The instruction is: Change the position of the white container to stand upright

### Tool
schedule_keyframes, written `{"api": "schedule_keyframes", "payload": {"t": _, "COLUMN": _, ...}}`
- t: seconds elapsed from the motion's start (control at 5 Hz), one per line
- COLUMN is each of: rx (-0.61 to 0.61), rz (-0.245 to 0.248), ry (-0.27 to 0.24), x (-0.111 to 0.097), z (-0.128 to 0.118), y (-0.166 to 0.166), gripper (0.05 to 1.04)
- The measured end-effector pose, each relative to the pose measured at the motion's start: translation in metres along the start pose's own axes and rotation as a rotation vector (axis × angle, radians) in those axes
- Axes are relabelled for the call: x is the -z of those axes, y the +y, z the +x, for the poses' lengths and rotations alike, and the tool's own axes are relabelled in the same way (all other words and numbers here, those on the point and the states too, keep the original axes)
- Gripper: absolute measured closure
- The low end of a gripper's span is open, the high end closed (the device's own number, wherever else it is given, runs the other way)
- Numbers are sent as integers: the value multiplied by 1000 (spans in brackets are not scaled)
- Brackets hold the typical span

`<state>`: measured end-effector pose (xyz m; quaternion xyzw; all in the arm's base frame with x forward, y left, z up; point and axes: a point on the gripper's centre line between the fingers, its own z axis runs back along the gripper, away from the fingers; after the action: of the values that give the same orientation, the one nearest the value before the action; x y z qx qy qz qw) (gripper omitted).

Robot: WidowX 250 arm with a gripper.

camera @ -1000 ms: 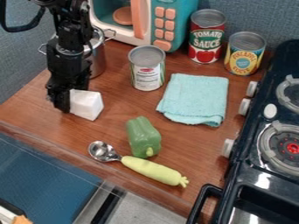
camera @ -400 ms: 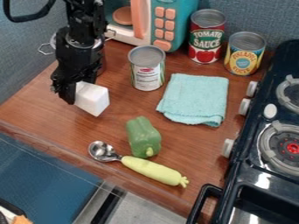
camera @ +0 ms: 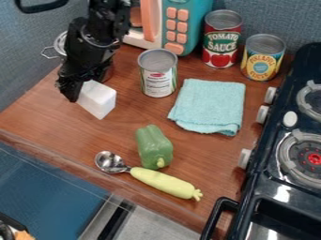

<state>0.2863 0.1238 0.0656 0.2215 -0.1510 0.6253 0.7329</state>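
"Where's the white container (camera: 97,99) now?"

"Around ten o'clock from the middle of the view, at the claw (camera: 80,93). It's tilted, not upright, with its lower corner pointing towards five."

"Is the claw spread?"

"No, it's pinching the container by its upper-left end. I can't tell whether the lower corner touches the counter (camera: 37,115)."

"What's different from a second ago?"

"The claw has shifted towards one o'clock, and the container has gone with it, mostly towards twelve. The container also leans differently. The upper arm (camera: 103,28) has swung towards three, so the whole arm slants more, coming down towards seven."

"And the things around it?"

"Those stay put. Taking the container as the clock's centre, the small can (camera: 157,75) is at two, with the tomato sauce can (camera: 221,40) further out the same way. The folded cloth (camera: 209,105) is near three, the green pepper (camera: 154,146) between four and five, and the spoon with the pale green handle (camera: 164,182) at five."

"The pot?"

"The metal pot (camera: 61,43) is at eleven, partly hidden behind the arm. More of its left rim shows now than at first."

"And the stove (camera: 276,192)?"

"Well apart, towards four."
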Motion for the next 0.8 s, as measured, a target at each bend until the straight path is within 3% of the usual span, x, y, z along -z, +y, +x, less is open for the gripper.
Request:
{"api": "schedule_keyframes", "payload": {"t": 0.2, "rx": 9, "rz": 73, "ry": -116, "x": -3, "z": 4, "y": 6, "gripper": 460}}
{"api": "schedule_keyframes", "payload": {"t": 0.4, "rx": 27, "rz": 116, "ry": -193, "x": -6, "z": 6, "y": 8, "gripper": 460}}
{"api": "schedule_keyframes", "payload": {"t": 0.8, "rx": 70, "rz": 162, "ry": -349, "x": -16, "z": 13, "y": 7, "gripper": 460}}
